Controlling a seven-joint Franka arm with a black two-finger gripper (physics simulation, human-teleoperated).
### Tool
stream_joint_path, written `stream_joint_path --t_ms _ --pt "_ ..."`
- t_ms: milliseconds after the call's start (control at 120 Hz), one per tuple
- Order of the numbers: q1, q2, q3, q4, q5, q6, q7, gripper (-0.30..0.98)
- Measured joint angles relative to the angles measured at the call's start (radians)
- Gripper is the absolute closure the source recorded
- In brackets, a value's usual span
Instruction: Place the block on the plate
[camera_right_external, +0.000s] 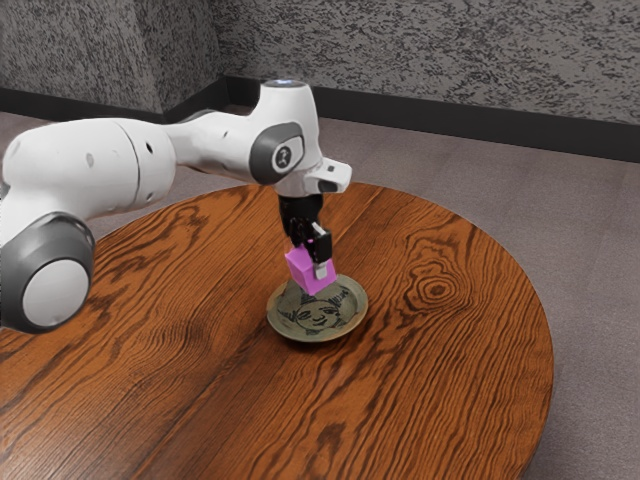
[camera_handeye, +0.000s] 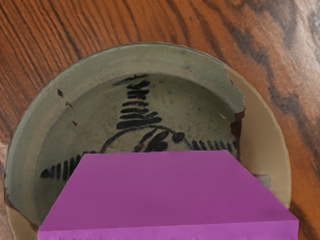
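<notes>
"Near the centre of the exterior view, what do you see?"

"The pink block (camera_right_external: 305, 273), up in the end effector (camera_right_external: 313, 263). It sits over the plate (camera_right_external: 346, 322), towards the part of the dish that lies higher in the frame."

"Is the grip closed?"

"Clamped on the block, yes. One finger, with a pale tip, lies against the block's face on the exterior view's right; the opposite one is mostly hidden."

"Does the block touch the plate?"

"Its lower corner overlaps the dish in the picture, but I can't tell whether they meet. The block looks tilted from that side."

"And the wrist view?"

"Along the lower edge, the block looms large and purple, covering part of the plate. Around it you see the greenish dish, dark brush strokes inside, and tan patches on the rim."

"What carries it all?"

"A round wooden desk (camera_right_external: 440, 390) with bold, dark grain, filling the lower part of the exterior view. The white arm (camera_right_external: 225, 140) comes in from the left of that frame, then bends down at the middle."

"Beyond that?"

"A mottled grey wall (camera_right_external: 420, 60) across the top, with a black skirting (camera_right_external: 480, 135) above the greyish floor (camera_right_external: 590, 240)."
</notes>
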Motion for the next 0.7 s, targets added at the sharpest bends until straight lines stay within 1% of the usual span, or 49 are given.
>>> stream_joint_path --t_ms 150,333,417,583,700 --pt "0.0 0.008 -0.001 -0.054 -0.005 0.031 0.003 0.35" --pt "0.001 0.006 -0.001 -0.079 -0.008 0.059 0.005 0.35" --pt "0.001 0.004 -0.001 -0.08 -0.009 0.065 0.006 0.3" --pt "0.0 0.002 -0.001 -0.081 -0.016 0.074 0.014 0.15" --pt "0.001 -0.001 0.001 -0.08 -0.017 0.079 0.02 0.09"
